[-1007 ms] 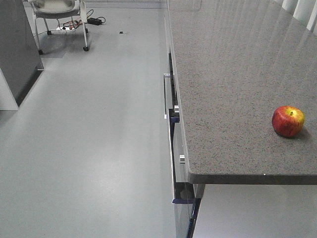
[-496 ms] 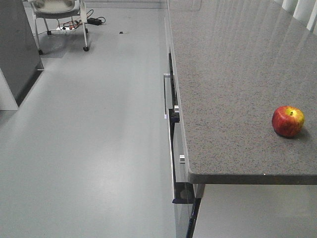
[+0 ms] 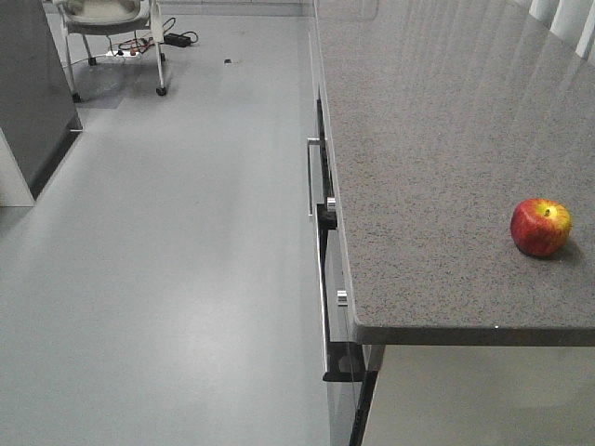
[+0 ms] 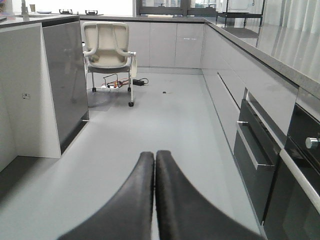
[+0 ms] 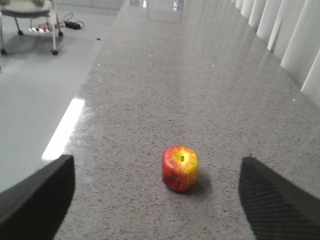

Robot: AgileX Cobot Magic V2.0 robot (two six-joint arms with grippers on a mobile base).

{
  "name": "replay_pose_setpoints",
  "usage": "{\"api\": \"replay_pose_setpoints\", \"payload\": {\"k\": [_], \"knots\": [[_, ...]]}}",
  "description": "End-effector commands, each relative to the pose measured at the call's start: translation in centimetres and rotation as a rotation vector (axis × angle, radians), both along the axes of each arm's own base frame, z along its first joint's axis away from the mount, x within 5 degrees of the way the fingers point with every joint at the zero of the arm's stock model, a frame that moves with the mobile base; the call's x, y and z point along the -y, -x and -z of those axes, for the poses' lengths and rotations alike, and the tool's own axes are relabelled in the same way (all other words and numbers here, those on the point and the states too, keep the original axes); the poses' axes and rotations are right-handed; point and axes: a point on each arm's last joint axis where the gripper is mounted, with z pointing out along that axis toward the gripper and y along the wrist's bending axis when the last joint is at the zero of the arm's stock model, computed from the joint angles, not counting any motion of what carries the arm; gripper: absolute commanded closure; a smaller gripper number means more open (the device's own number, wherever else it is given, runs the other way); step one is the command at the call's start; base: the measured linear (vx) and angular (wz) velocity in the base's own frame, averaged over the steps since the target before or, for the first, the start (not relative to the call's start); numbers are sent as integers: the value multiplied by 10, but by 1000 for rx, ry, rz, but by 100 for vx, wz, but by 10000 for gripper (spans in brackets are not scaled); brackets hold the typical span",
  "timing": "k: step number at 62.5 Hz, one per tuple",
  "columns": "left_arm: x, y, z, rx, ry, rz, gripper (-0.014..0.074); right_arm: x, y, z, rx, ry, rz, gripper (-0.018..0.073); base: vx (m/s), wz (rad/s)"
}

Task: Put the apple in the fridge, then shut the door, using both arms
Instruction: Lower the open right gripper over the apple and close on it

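R fingers (image 5: 35,200) spread, apple (image 5: 180,168) on counter (image 5: 175,75), L fingers (image 4: 140,200) together

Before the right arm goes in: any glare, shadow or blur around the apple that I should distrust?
Right wrist view: the small red-and-yellow apple is sharp, its soft shadow falling to its right; pale reflections streak the far speckled grey countertop, none reach the fruit. Front-facing view: the same sheen lies at the counter's far end, apple crisp. Left wrist view: the back windows are blown out.

It's a kitchen. Long grey counter (image 3: 437,139) w/ an oven (image 4: 295,192) & a drawer (image 4: 252,145) under it, pale cupboards (image 4: 165,45) at its far end, a chair (image 4: 107,45) across the floor from it.
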Motion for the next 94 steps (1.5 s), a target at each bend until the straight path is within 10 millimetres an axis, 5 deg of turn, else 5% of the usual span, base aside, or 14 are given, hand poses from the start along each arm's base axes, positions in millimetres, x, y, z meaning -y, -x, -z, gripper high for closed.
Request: {"api": "replay_pose_setpoints", "payload": {"k": [1,20,53,73,94], "knots": [[1,0,3,54,1,14,603,0,-10,-14,82,44,-6,-164,0,0],[1,0,3,54,1,14,603,-1,-43,-2,-63,67,-7,-124,0,0],[1,0,3,54,1,14,603,19,-147,-15,-284,30,109,-92,0,0],[1,0,3,54,1,14,603,39,-200,36,-479,-19,138,-76,0,0],[1,0,3,54,1,14,603,47,-235,78,-519,-42,137,-64,0,0]]}}
